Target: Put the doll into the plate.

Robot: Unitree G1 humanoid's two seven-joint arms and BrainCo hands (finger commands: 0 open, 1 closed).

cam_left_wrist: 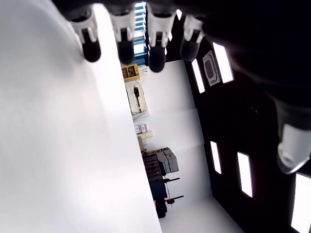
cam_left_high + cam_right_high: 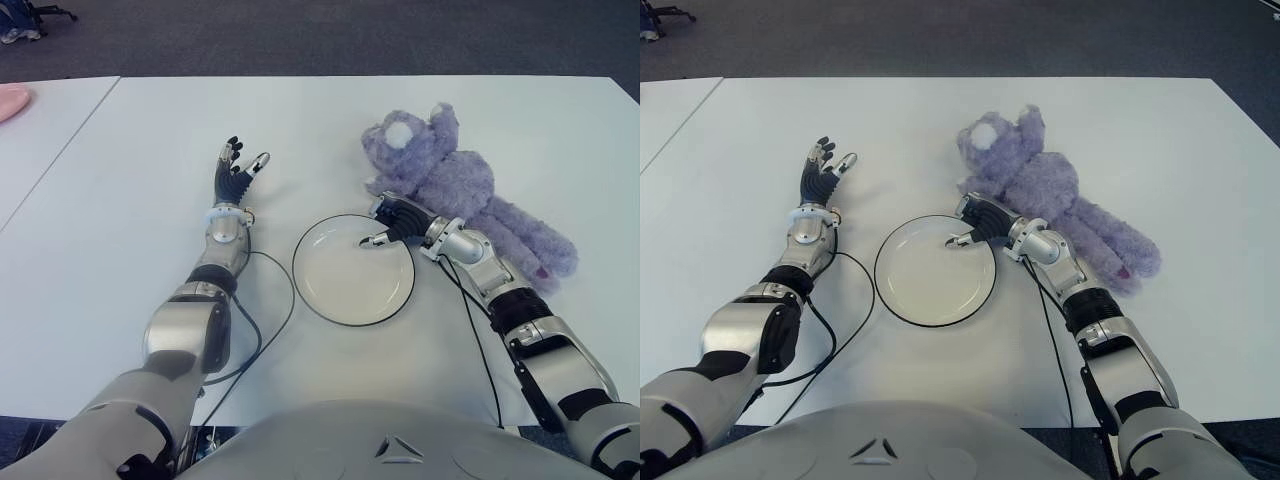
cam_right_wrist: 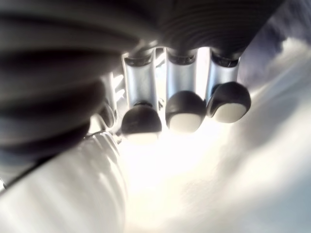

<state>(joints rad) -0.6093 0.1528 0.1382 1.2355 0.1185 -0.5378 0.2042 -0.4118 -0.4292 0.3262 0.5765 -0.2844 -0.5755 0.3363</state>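
Shifting the plate is the step in hand, and its rim is being held. The right robot hand [image 2: 392, 222] is sitting at the far right rim of the plate [image 2: 352, 270], its fingers [image 3: 185, 111] curling downward and inward around the rim, one fingertip showing over the plate's edge. The purple plush doll is lying on the white counter [image 2: 150, 140] just beyond and to the right of that robot hand, its head toward the far side and its legs trailing off toward the robot's right; whether hand and doll are touching, I cannot tell. To take the doll next, the right robot hand is probably needing to uncurl, swing away from the plate and come down over the doll's torso, closing on the bulk of the soft body rather than a floppy limb, since a limb grip would likely be letting the rest drag. The left robot hand [image 2: 235, 175] is showing left of the plate, fingers spread and empty.
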